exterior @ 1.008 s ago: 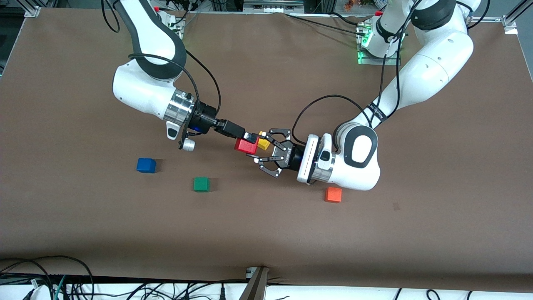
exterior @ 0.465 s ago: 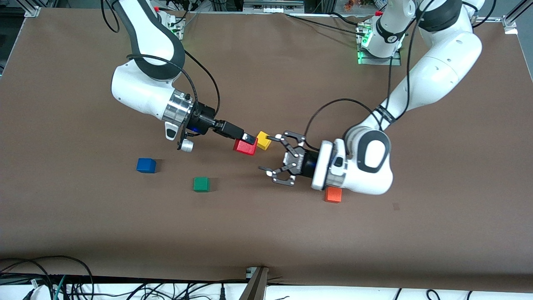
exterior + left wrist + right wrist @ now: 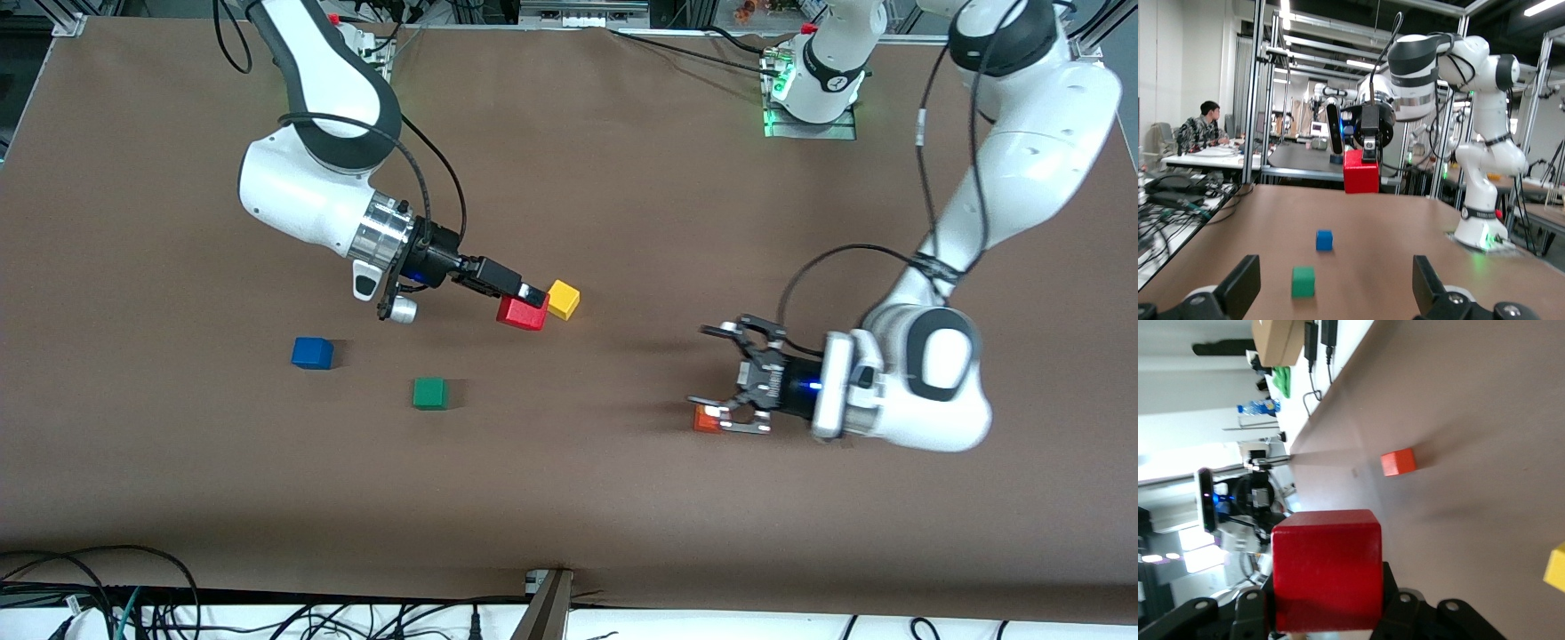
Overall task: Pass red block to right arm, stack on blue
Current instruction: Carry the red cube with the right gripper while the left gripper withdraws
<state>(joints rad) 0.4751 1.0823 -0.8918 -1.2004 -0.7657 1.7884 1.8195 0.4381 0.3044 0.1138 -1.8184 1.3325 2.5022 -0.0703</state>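
The red block hangs over the middle of the table, with my right gripper shut on it. It fills the right wrist view as the red block between the black fingers. The left wrist view shows the red block from afar. The blue cube sits on the table toward the right arm's end; the blue cube also shows in the left wrist view. My left gripper is open and empty over the orange cube, and its fingers stand wide apart.
A yellow cube lies on the table right beside the held red block. A green cube sits near the blue one, nearer the front camera. The orange cube lies partly under the left gripper. Cables run along the table's front edge.
The left gripper opened, let go of the red block and drew back toward the left arm's end, over the orange cube. The right gripper kept the red block and barely moved.
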